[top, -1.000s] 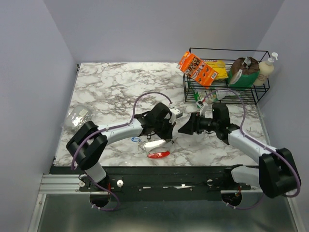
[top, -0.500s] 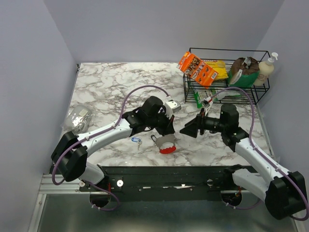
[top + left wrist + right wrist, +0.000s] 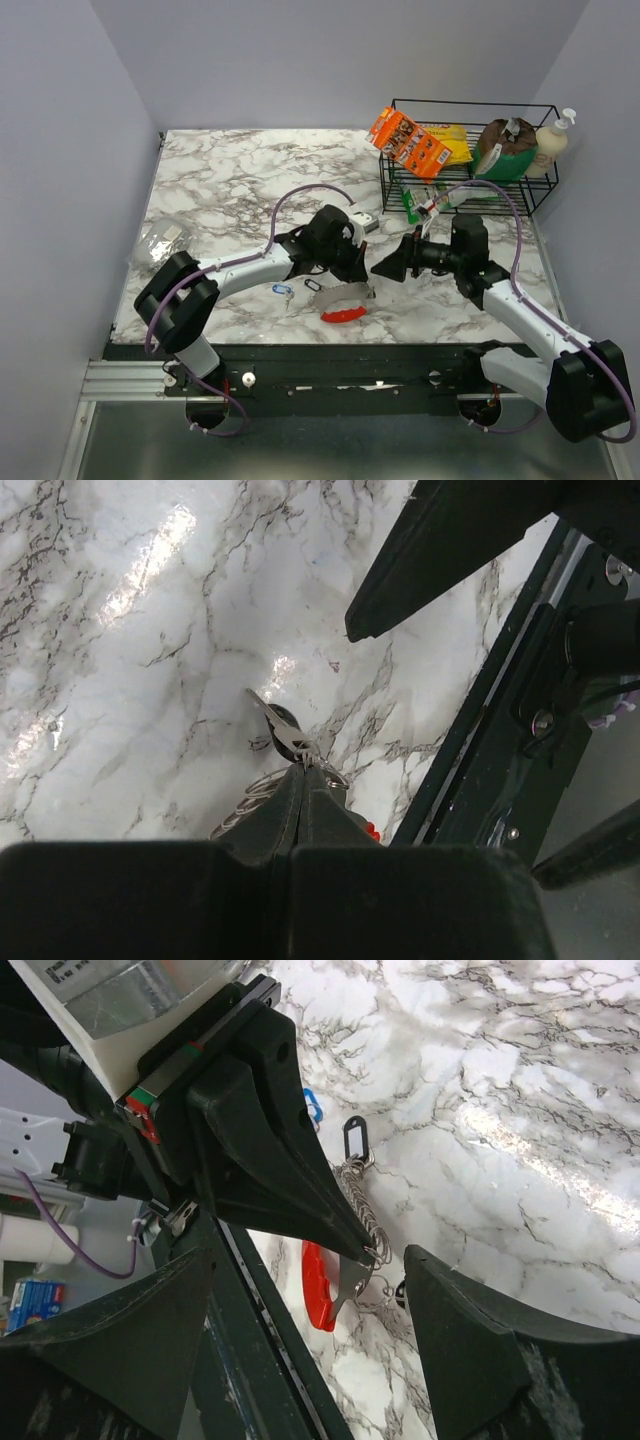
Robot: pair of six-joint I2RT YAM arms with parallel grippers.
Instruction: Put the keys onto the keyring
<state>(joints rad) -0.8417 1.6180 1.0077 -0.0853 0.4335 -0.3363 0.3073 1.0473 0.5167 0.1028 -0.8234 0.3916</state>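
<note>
Left hand (image 3: 300,770) fully closed, fingertips pinching one end of the keyring (image 3: 355,1200). The chain runs back from the pinch along the underside of the fingers. Its red piece (image 3: 318,1288) sits low by the near edge of the bench (image 3: 230,180); can't tell if it's resting there or hanging. One small silver key (image 3: 272,713) juts out just past the left fingertips, right at the pinch; can't tell if it's actually threaded on. Right hand (image 3: 382,268) wide open, holding nothing, touching nothing. It points at the left hand tip to tip, with a small gap between them. From the right wrist view the left fingers block most of the pinch point. Blue key (image 3: 281,291) lies loose on the bench, beside the left forearm and apart from the keyring. Black tag (image 3: 353,1138) lies between the blue key and the chain, at the chain's far end. Crumpled lump (image 3: 160,243) is well off at the left bench edge. Wire rack (image 3: 470,101) with boxes and bottles sits at the far right corner, behind the right arm.
</note>
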